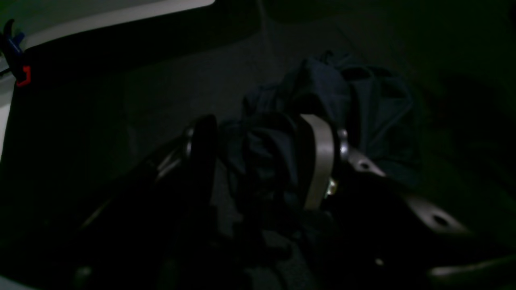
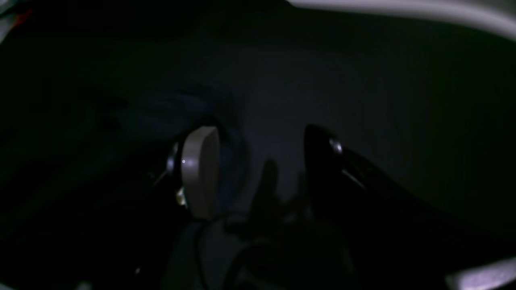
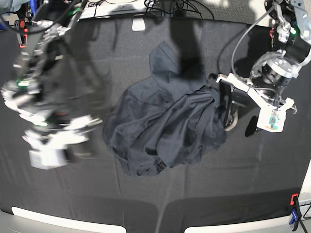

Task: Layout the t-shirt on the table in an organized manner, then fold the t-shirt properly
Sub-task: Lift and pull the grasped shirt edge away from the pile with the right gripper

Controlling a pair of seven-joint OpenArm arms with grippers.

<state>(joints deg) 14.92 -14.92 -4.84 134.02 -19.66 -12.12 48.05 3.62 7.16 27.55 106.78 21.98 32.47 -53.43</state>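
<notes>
**Left claw above shirt's edge, right arm off to the side**

The t-shirt (image 3: 165,128) is lying bunched in a loose heap near mid-desk, not laid out yet; folds and overlaps everywhere, one lobe reaching toward the far edge. Its long axis is running roughly from that far lobe down to the near-left corner of the heap in the base view, i.e. diagonal across the desk (image 3: 146,204).

Left claw (image 1: 262,161) is hovering above the heap's edge on the base view's right. In the left wrist view its jaws are standing wide w/ crumpled fabric below them, pale finger (image 1: 318,161) on one side, dark one on the other. Wide, w/ cloth well below the gap; it's not pinching or straddling anything.

Right claw (image 2: 262,169) is showing wide-apart jaws in its wrist view, bare dark desk between them, shirt fabric just beside the pale finger (image 2: 199,169). Nothing held. In the base view that arm is blurred, on the view's left, near the heap but apart from it.

Judgement: layout phase is barely started. Left arm is the nearer one, hovering above the shirt; the heap is lying toward desk centre from it. The coming move is prob turning on that: pulling the edge outward, away from centre, would spread the heap along its short axis.
</notes>
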